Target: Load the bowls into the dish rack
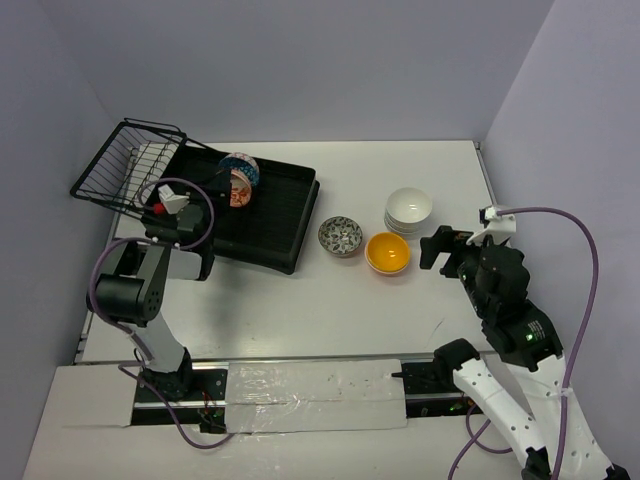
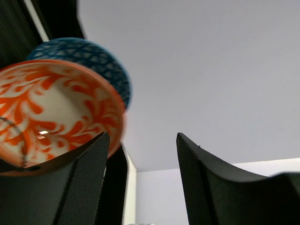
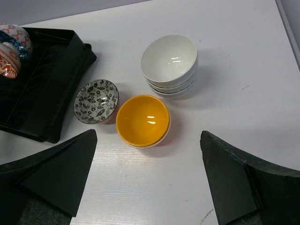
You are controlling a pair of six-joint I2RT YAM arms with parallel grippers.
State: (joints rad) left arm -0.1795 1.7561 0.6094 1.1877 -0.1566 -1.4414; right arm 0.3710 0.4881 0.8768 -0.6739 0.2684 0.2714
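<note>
Left claw (image 2: pixel 143 138) open beside orange bowl (image 2: pixel 56 112) propped on edge in rack (image 1: pixel 270 215) against blue bowl (image 2: pixel 93 61), right claw (image 3: pixel 149 135) open near yellow bowl (image 3: pixel 143 119) right of rack; risk: left finger brushing orange bowl on withdrawal tips it over.

We found the white table (image 1: pixel 300 310) bearing the black dish rack (image 1: pixel 275 225) at ten o'clock, a grey-patterned bowl (image 1: pixel 340 236) near centre, a yellow bowl (image 1: pixel 387 252) just beside it at four o'clock, and stacked white bowls (image 1: pixel 408 208) at two.
</note>
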